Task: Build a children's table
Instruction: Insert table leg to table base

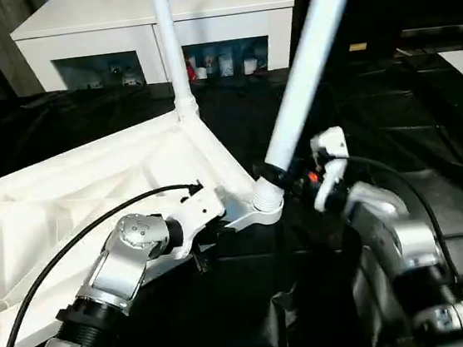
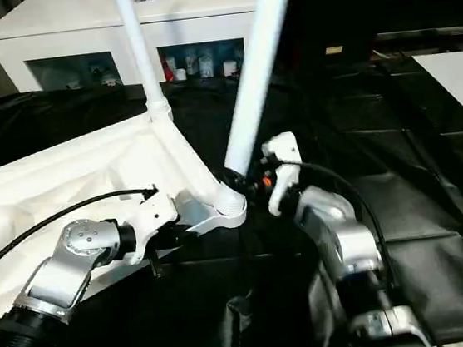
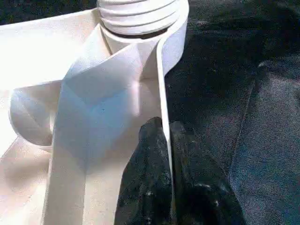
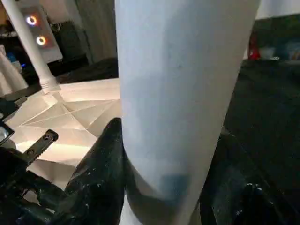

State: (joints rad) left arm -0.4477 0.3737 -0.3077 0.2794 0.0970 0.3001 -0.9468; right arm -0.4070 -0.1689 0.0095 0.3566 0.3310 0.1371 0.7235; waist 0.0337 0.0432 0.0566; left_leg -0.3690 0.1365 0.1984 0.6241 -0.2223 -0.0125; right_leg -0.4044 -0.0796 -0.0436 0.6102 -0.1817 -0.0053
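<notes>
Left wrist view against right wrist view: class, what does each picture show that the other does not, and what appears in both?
Left wrist view alone: the left gripper pinched shut on the tabletop's thin side wall, just below the ribbed corner socket, with black cloth beside it.

Right wrist view alone: the right gripper clasping a leaning white leg, and another leg standing upright at a far corner.

Both: the tabletop's white ribbed underside.

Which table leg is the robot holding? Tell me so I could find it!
Find the big white tabletop lying upside down on black cloth. Go to its near corner socket. The leg there leans sideways in the right gripper, while the other leg stands straight behind it.
</notes>
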